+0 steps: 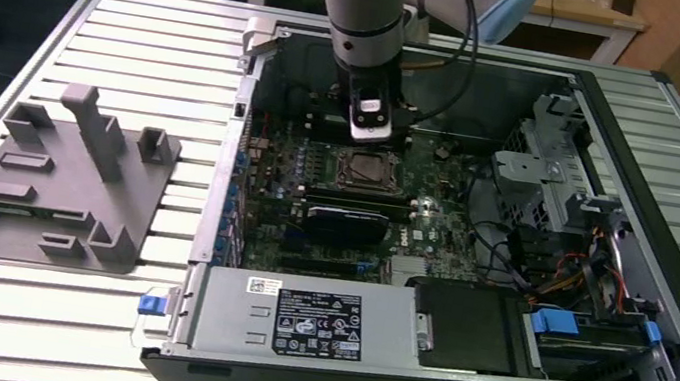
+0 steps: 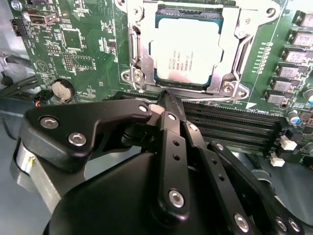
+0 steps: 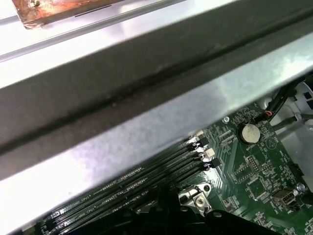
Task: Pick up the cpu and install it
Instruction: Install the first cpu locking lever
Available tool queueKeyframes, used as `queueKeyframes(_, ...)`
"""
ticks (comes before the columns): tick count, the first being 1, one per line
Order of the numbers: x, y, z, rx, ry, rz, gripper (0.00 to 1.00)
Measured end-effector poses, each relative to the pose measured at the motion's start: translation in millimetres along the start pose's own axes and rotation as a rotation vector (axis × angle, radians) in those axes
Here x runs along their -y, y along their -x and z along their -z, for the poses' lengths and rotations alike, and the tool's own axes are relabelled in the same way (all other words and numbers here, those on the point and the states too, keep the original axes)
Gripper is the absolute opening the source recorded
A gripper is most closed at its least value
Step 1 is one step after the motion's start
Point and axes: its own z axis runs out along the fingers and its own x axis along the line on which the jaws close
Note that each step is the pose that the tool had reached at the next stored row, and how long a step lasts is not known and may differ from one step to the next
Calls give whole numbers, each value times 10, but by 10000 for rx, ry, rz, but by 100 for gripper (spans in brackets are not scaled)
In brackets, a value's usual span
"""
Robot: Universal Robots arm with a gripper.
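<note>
- I am looking down into an open computer case (image 1: 673, 129) lying on a slatted table (image 1: 135, 28), with my single arm reaching in from above.
- The cpu (image 2: 187, 50), a flat square chip with a silvery-white top, already sits inside the socket frame (image 2: 134, 54) on the green motherboard (image 2: 83, 44). It looks level and seated, its edges square with the frame around it.
- In the exterior view the same chip (image 1: 360, 166) shows as a small pale square near the middle of the board, with the arm's tool directly above and slightly behind it.
- My gripper (image 2: 165, 98) is empty. In the second wrist view its black fingertips (image 2: 168, 105) meet in a point with no gap I can make out, so I judge it closed on nothing.
- The relation that matters: the fingertips point straight at the near edge of the chip, just short of the frame, over the row of black memory slots (image 2: 230, 122). I see no contact between them.
- The chip is square, so it has no long axis.
- The grey parts tray (image 1: 59, 179) lies on the table well apart from the case, at the exterior view's left.
</note>
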Motion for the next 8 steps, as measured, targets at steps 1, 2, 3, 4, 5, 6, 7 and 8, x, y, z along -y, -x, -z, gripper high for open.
queueKeyframes(1,0,0,0,-10,16,5,11)
queueKeyframes(2,0,0,1,-25,36,23,11)
queueKeyframes(3,0,0,0,-45,63,61,11)
queueKeyframes(4,0,0,0,-71,88,135,11)
queueKeyframes(5,0,0,0,-104,115,256,11)
queueKeyframes(6,-1,0,0,-134,131,372,11)
queueKeyframes(7,0,0,0,-161,148,487,11)
queueKeyframes(8,0,0,0,-187,165,594,11)
